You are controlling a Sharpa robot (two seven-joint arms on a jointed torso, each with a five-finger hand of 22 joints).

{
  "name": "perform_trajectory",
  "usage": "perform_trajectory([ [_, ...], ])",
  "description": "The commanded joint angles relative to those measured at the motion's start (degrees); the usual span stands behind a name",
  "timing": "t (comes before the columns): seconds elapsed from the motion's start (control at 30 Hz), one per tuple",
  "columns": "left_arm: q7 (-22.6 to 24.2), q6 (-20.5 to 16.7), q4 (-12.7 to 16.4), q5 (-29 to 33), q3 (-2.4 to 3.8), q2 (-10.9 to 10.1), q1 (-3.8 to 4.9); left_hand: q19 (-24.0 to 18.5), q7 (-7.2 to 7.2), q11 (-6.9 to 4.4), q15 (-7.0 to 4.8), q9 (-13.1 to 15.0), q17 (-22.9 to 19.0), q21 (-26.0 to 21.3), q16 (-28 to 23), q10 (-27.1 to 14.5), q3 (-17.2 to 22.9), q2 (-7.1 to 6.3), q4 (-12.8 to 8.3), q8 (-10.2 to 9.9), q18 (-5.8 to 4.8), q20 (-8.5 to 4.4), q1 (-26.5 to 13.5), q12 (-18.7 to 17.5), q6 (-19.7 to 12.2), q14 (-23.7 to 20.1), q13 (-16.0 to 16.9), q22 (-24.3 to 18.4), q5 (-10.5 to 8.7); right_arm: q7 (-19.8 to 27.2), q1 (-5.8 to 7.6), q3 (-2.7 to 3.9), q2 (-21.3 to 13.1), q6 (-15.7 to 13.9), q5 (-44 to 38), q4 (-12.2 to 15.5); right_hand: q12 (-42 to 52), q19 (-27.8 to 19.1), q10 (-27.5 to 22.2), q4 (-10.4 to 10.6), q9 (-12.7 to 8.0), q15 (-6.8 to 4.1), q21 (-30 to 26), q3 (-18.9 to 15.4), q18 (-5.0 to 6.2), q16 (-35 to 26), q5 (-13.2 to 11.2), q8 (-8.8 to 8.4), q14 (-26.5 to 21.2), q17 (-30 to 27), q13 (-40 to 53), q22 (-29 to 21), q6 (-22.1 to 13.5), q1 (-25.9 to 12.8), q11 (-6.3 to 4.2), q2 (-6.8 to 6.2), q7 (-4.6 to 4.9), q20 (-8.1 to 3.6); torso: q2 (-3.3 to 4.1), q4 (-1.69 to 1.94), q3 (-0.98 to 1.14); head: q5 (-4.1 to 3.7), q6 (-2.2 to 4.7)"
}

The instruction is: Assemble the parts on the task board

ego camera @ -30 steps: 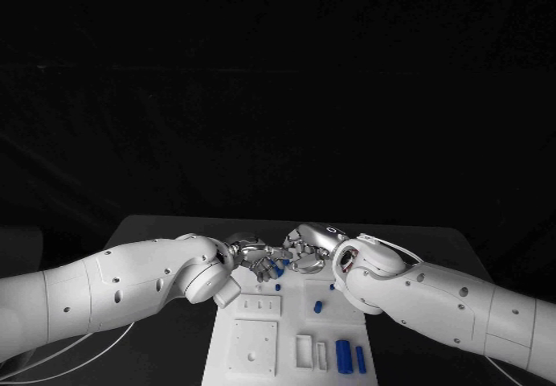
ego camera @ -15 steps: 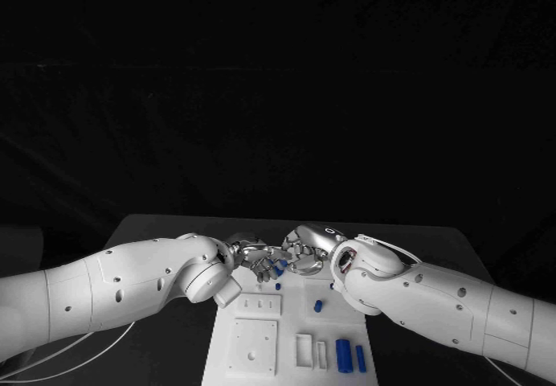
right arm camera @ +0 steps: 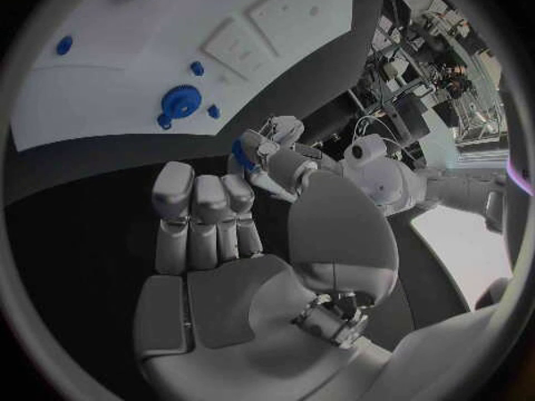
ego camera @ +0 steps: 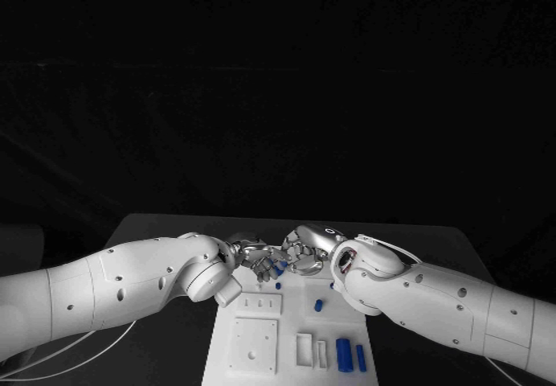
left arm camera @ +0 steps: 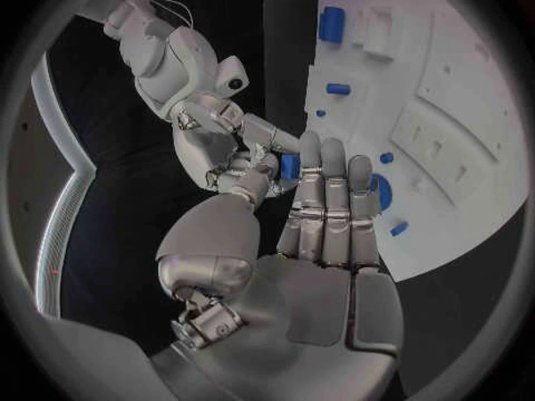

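Note:
The white task board (ego camera: 253, 347) lies lengthwise in the middle of the black table. My left hand (ego camera: 253, 257) and right hand (ego camera: 306, 255) meet fingertip to fingertip above its far end. A small blue part (ego camera: 280, 266) sits between them. In the left wrist view the blue part (left arm camera: 288, 166) is held at my right fingertips, beside my open left fingers (left arm camera: 324, 196). In the right wrist view the blue part (right arm camera: 242, 154) lies between my right thumb and fingertips (right arm camera: 236, 207), against the left hand (right arm camera: 273, 134).
A blue gear (right arm camera: 178, 102) stands on the board under the hands. Blue pegs lie on the board: a short peg (ego camera: 319, 305) mid-board and two longer pegs (ego camera: 343, 355) at the near right. White recessed blocks (ego camera: 259, 305) fill the board's left side. Both forearms flank the board.
The hands stay joined at the same spot over the board's far end. The blue part between them has barely shifted.

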Motion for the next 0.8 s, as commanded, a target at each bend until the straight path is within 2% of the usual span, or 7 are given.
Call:
perform_trajectory([
  [0.03,0.6,0.9,0.3,0.2,0.14,0.5,0.11,-0.3,0.11,-0.23,0.0,0.1,-0.1,0.2,0.4,-0.1,0.3,0.06,-0.1,0.0,0.07,-2.67,0.7,-0.1,0.5,-0.4,0.1,-0.1,0.37,0.5,-0.09,-0.08,0.3,1.2,-0.4,0.3,0.2,0.1,0.3,0.0,0.9,-0.34,0.1,0.4,4.81,-0.2,0.2,0.17,0.0,0.1,0.0,0.5,2.4,0.1,-0.11,0.56,1.88,-0.23,-0.01,0.01,0.04,0.08,0.01],
  [0.4,0.5,0.5,0.1,0.0,0.14,0.4,0.11,-0.4,-0.15,-0.44,-0.04,0.3,-0.4,0.4,0.8,0.2,1.7,1.2,-0.1,0.4,-0.05,-2.69,2.8,-0.3,1.4,-0.3,0.5,-0.1,0.81,0.4,-0.09,-0.13,0.3,1.4,-0.5,0.2,0.1,0.1,0.3,-0.1,0.9,-0.34,0.1,0.4,4.81,-0.3,0.4,0.15,0.0,0.1,0.0,0.5,2.4,0.0,-0.11,0.55,1.88,-0.24,-0.01,-0.01,0.0,0.19,-0.06],
  [0.43,0.5,0.5,0.1,0.0,0.14,0.4,0.11,-0.4,-0.17,-0.45,-0.05,0.4,-0.4,0.4,0.9,0.2,2.3,1.03,0.0,0.4,-0.06,-2.7,3.1,-0.3,1.5,-0.3,0.5,-0.1,-0.33,0.4,-0.09,-0.14,0.3,1.4,-0.5,0.2,0.1,0.1,0.3,-0.1,0.9,-0.34,0.1,0.4,4.81,-0.3,0.4,0.15,0.0,0.1,0.0,0.5,2.4,0.0,-0.11,0.55,1.88,-0.24,0.01,-0.01,0.0,0.19,-0.06],
  [0.47,0.4,0.5,0.1,0.0,0.14,0.4,0.11,-0.1,-0.11,-0.39,0.0,0.4,-0.5,0.4,1.1,0.3,6.0,-0.91,1.5,0.4,-0.18,-2.61,4.1,-0.5,1.6,-0.3,0.6,-0.3,-1.65,0.4,-0.09,-0.15,0.4,1.4,-0.5,0.2,0.1,0.1,0.3,-0.1,0.9,-0.35,0.1,0.4,4.81,-0.3,0.4,0.15,0.0,0.1,0.0,0.5,2.4,0.0,-0.11,0.55,1.88,-0.24,0.01,-0.01,0.0,0.21,-0.06],
  [0.5,0.4,0.5,0.1,0.0,0.14,0.4,0.11,0.0,-0.11,-0.36,0.06,0.5,-0.6,0.5,1.2,0.4,8.9,-1.77,2.5,0.5,-0.27,-2.54,4.2,-0.6,1.7,-0.4,0.7,-0.4,-1.78,0.4,-0.1,-0.16,0.4,1.4,-0.5,0.2,0.1,0.1,0.3,-0.1,0.9,-0.35,0.1,0.4,4.81,-0.3,0.4,0.15,0.0,0.1,0.0,0.5,2.4,0.0,-0.11,0.55,1.88,-0.24,0.0,-0.01,0.0,0.24,-0.06],
  [0.57,0.4,0.4,0.2,0.0,0.14,0.4,0.11,0.0,-0.18,-0.42,0.09,0.8,-0.6,0.7,1.4,0.5,11.5,-2.05,2.9,0.7,-0.32,-2.55,3.7,-0.7,1.9,-0.4,0.9,-0.3,-1.65,0.4,-0.12,-0.18,0.4,1.4,-0.5,0.2,0.1,0.1,0.3,-0.1,0.9,-0.35,0.1,0.4,4.81,-0.3,0.5,0.14,0.0,0.1,0.0,0.5,2.4,0.0,-0.11,0.54,1.88,-0.24,0.01,-0.03,0.0,0.24,-0.07],
  [0.8,0.6,-0.3,0.3,0.2,0.14,0.3,0.11,-0.2,-0.37,-0.54,0.06,1.2,-0.7,1.1,1.7,0.6,13.3,-1.07,2.4,1.1,-0.35,-2.58,3.0,-0.8,2.6,-0.5,1.1,-0.2,-1.55,0.3,-0.16,-0.3,0.4,1.4,-0.3,0.0,0.0,0.1,0.2,-0.1,0.9,-0.35,0.1,0.4,4.81,-0.3,0.6,0.11,0.0,0.1,-0.1,0.5,2.4,-0.1,-0.11,0.48,1.89,-0.24,0.02,-0.02,-0.03,0.21,-0.12],
])
